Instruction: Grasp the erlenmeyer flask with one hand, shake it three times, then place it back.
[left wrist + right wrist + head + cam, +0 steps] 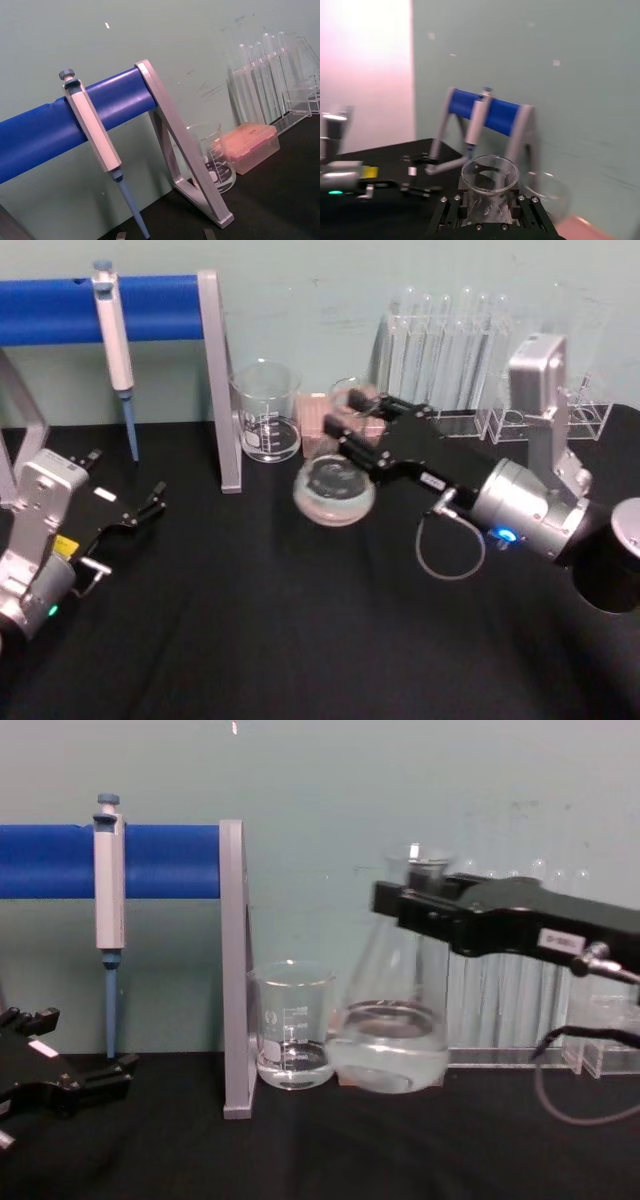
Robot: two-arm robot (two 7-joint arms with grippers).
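The erlenmeyer flask (335, 485) is a clear glass cone holding a little clear liquid. My right gripper (358, 427) is shut on its narrow neck. Seen from the chest, the flask (390, 1040) hangs tilted, its wide base apparently just off the black cloth, with the right gripper (425, 910) clamped below the flared rim. In the right wrist view the flask's rim (490, 175) sits between the black jaws. My left gripper (150, 502) rests open at the table's left, away from the flask, also seen low at the left in the chest view (70, 1065).
A glass beaker (267, 415) stands just left of the flask, beside the grey post of a blue-barred stand (222, 380) holding a pipette (115, 340). A pink box (250, 145) and a clear test tube rack (450, 350) stand behind the flask.
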